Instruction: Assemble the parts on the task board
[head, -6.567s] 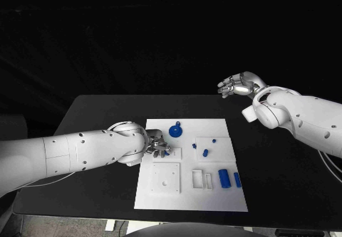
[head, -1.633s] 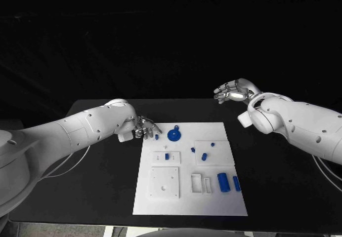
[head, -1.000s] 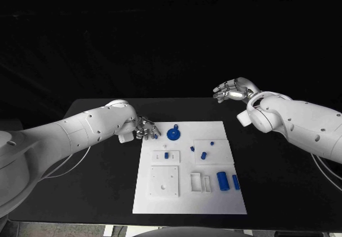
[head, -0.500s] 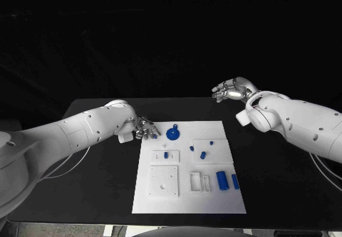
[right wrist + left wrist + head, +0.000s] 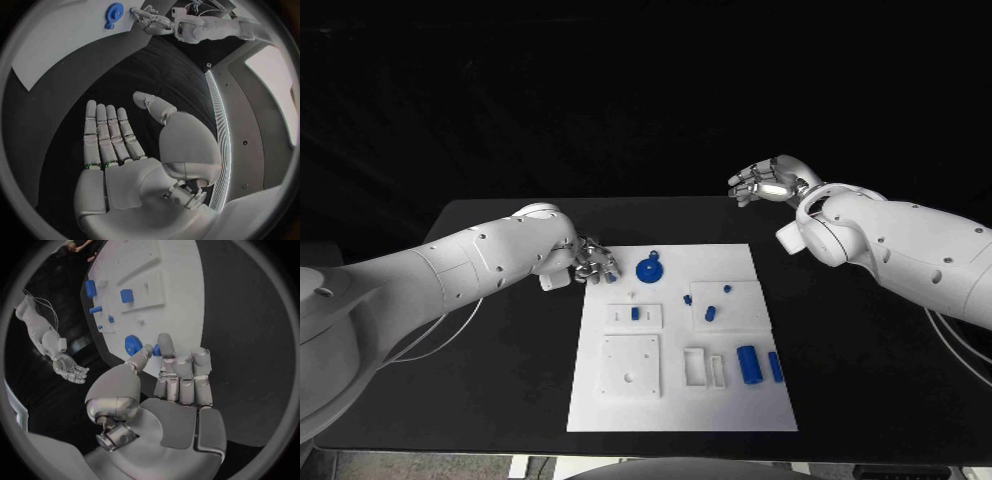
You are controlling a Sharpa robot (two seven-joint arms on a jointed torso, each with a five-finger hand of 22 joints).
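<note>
Task board (image 5: 678,400) lies mid-bench, blue parts (image 5: 749,361) scattered on it. Left robot hand (image 5: 596,263) hovers at its far corner; the wrist view shows a small blue piece (image 5: 156,351) between its closing fingertips. Right robot hand (image 5: 764,181) hangs open, empty.

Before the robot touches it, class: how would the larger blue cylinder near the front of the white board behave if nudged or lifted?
The larger blue cylinder lies on its side on the white board, so a sideways nudge would probably roll it. It looks smooth and rigid, likely plastic, so it may slip in a loose hold. Being small, it is probably light.
</note>
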